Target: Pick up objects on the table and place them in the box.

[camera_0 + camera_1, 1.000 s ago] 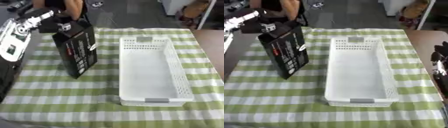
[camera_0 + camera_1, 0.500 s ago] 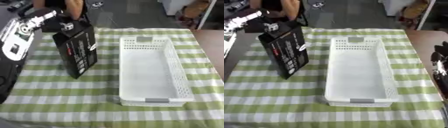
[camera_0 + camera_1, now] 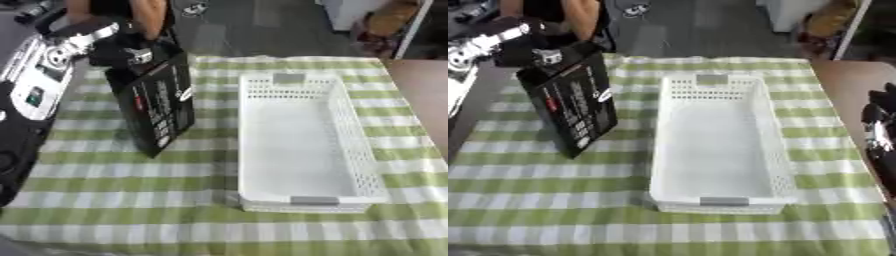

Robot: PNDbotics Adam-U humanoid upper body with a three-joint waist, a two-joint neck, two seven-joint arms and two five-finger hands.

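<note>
While our left hand (image 3: 122, 50) grips the black box (image 3: 157, 107) at its top, it stands tilted. At 3 o'clock sits the white basket (image 3: 354, 145); our right hand (image 3: 878, 127) idles, its state unclear.

A green-and-white checked cloth (image 3: 210, 200) covers the table. To its right lies a bare brown surface (image 3: 424, 95), possibly a second table. Beyond the far edge is grey floor (image 3: 702, 30), with a brownish shape (image 3: 385, 25), too blurred to identify, near a white unit (image 3: 785, 12).
</note>
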